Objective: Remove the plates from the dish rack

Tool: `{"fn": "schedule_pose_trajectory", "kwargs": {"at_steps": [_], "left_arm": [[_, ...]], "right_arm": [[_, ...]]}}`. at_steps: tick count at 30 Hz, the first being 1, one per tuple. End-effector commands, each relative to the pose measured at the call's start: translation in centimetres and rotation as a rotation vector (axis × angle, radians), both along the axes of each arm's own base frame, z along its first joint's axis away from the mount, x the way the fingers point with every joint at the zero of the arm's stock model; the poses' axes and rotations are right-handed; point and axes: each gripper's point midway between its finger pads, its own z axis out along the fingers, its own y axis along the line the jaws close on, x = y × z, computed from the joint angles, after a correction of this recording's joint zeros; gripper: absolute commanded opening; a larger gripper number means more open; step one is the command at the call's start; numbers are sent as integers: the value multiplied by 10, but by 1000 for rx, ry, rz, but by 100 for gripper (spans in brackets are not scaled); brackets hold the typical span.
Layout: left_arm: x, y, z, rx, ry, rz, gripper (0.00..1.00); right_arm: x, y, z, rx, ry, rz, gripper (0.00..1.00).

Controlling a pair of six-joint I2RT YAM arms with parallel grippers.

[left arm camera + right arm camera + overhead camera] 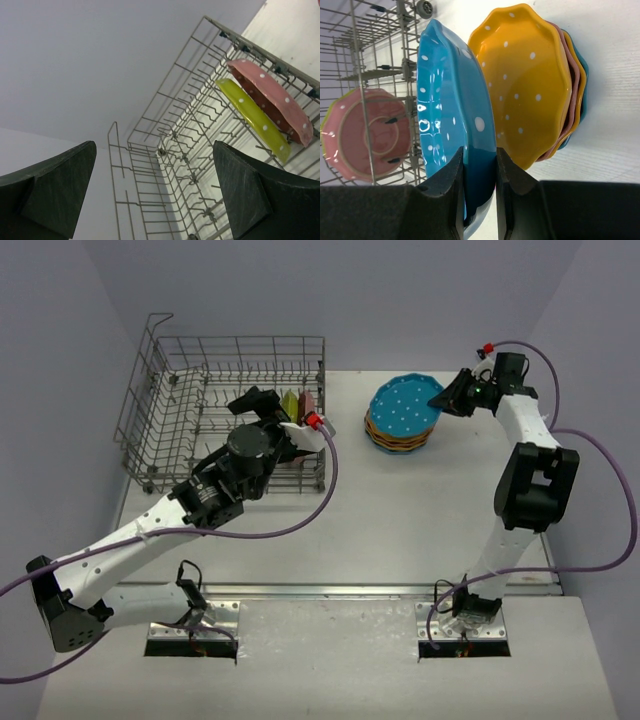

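Note:
The grey wire dish rack stands at the back left. A yellow plate and a pink plate stand on edge in its right end; they also show in the left wrist view, yellow and pink. My left gripper is open and empty over the rack, just left of them. My right gripper is shut on the rim of a blue plate, held just over a stack of plates. The right wrist view shows the blue plate above an orange plate.
The rack's raised wire handle is at its back left corner. The stack of plates holds orange, pink and blue ones on the white table. A purple cable trails from the left arm.

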Motion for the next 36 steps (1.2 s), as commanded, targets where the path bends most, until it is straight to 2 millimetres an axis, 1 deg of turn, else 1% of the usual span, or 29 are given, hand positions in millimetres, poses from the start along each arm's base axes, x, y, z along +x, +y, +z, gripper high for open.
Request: {"fn": "schedule_pose_trajectory", "kwargs": {"at_steps": [1, 3, 7, 11, 14, 15, 17, 18, 20, 23, 26, 27, 29, 30, 32, 33, 35, 36], "left_arm": [[-2, 14, -5, -84, 41, 46, 100], [-3, 18, -7, -89, 46, 52, 100], [-5, 22, -10, -92, 51, 55, 100], [-6, 25, -16, -89, 62, 56, 100], [-6, 25, -17, -87, 65, 57, 100], [-6, 25, -17, -86, 66, 58, 100], [-6, 25, -19, -85, 68, 58, 100], [-5, 25, -20, -85, 70, 57, 100], [-5, 24, -22, -83, 75, 55, 100], [-5, 22, -24, -80, 80, 52, 100], [-4, 23, -25, -82, 82, 55, 100], [-4, 23, -25, -87, 83, 56, 100], [-4, 23, -23, -98, 85, 57, 100], [-3, 23, -23, -106, 88, 57, 100], [-3, 24, -21, -110, 89, 62, 100], [-2, 24, -21, -112, 90, 65, 100], [-2, 25, -19, -116, 87, 69, 100], [-1, 25, -20, -119, 87, 70, 100]], "right_arm": [[35, 1, 42, -3, -172, 1, 0], [43, -2, 32, -10, -166, -14, 0], [53, -5, 15, -3, -143, -23, 0], [62, -7, 6, -4, -142, -29, 0], [64, -9, 0, -13, -135, -31, 0], [64, -10, -2, -21, -135, -31, 4], [63, -11, -2, -34, -137, -33, 16], [61, -12, -2, -41, -138, -34, 23], [59, -13, 1, -54, -140, -31, 36], [56, -14, 12, -80, -154, -28, 50], [55, -19, 28, -125, -192, -37, 55], [54, -22, 39, -147, -217, -43, 57], [55, -29, 54, -197, -251, -64, 60], [54, -32, 62, -222, -270, -76, 60], [55, -42, 69, -275, -287, -111, 60], [55, -46, 76, -299, -299, -129, 60], [55, -58, 82, -363, -313, -170, 58], [55, -60, 84, -375, -320, -175, 56]]}}
